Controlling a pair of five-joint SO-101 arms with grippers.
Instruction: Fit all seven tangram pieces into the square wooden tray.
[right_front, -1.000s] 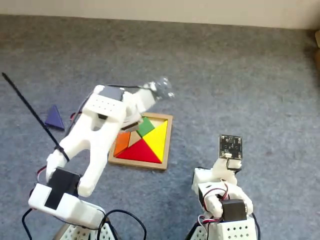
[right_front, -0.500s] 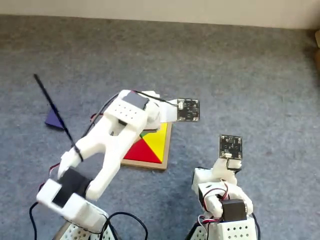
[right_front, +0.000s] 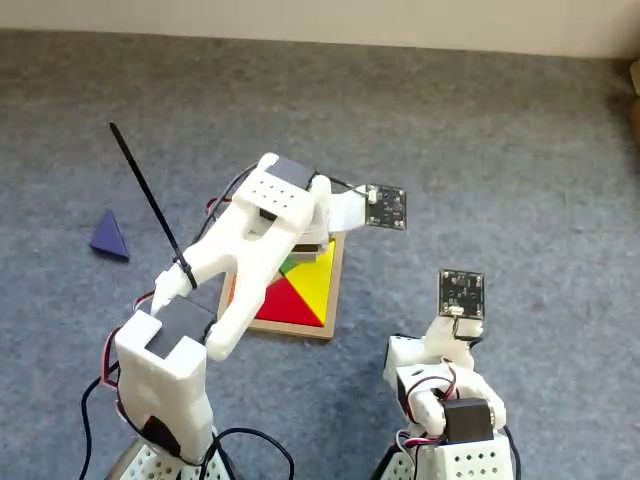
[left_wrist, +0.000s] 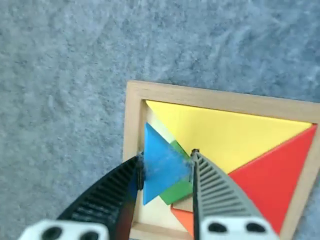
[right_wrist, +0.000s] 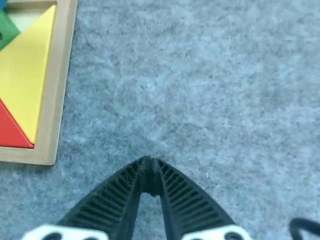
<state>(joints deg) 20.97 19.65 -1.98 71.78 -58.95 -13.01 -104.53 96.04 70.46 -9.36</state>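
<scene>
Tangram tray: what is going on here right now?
The left end effector grips a blue triangle over a corner of the tray, above the green piece. The tray also holds yellow, red and orange pieces. A purple triangle lies on the carpet, away from it. The right end effector is shut and empty.

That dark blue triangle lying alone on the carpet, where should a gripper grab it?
From straight above, since the dark blue triangle lies flat on the carpet. Probably pinch its two slanted side edges, midway up, where it narrows.
</scene>
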